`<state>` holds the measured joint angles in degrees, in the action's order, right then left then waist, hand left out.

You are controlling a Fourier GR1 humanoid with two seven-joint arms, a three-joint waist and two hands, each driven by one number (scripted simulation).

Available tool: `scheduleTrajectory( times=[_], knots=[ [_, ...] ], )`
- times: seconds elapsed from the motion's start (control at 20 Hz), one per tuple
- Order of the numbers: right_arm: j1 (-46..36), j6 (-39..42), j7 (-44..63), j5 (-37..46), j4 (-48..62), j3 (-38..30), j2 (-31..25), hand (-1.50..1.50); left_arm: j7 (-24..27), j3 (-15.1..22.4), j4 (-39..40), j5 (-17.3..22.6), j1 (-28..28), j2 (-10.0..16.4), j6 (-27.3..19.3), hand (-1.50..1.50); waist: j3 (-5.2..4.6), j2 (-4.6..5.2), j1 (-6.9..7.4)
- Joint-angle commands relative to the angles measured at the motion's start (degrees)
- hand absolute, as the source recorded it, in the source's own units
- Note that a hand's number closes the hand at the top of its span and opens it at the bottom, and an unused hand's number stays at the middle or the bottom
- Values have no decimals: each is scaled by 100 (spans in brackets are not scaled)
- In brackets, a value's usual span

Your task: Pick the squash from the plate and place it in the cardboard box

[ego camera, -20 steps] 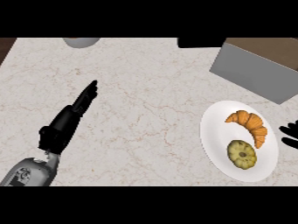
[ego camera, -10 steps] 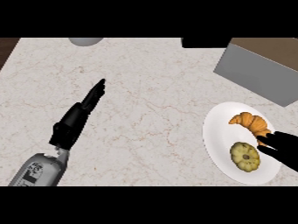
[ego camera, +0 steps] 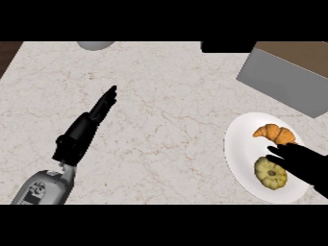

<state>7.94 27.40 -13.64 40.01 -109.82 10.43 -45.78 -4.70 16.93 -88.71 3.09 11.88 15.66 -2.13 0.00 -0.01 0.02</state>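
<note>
Reach step, pretty sure. Black right hand out over the round white plate, fingers straight and unclenched, holding nothing, tips right at the small ribbed yellow-green squash. Squash on the plate's near half, just below the golden croissant. Black left hand flat and released over the marbled desk, well apart. Next, probably: curl round the squash without nudging the croissant, lift, then carry to the grey-sided cardboard box beyond the plate.
</note>
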Motion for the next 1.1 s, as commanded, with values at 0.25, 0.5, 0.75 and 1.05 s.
scheduleTrajectory(
  times=[0.25,0.5,0.75,1.05],
  knots=[
    [-415,-422,-790,847,1218,83,713,-150,139,-365,168,-273,29,-131,385,0,1,3,1],
    [-442,-170,-656,1221,1004,6,1004,-150,312,-645,412,-367,-4,-371,510,0,0,-1,-12],
    [-323,-199,-1014,1534,1171,-108,1048,-150,326,-610,505,-642,25,-551,618,0,0,-1,-17],
    [-798,-172,-999,2036,1911,27,1352,-150,-134,-861,13,-530,-18,-517,808,0,1,0,8]
  ],
)
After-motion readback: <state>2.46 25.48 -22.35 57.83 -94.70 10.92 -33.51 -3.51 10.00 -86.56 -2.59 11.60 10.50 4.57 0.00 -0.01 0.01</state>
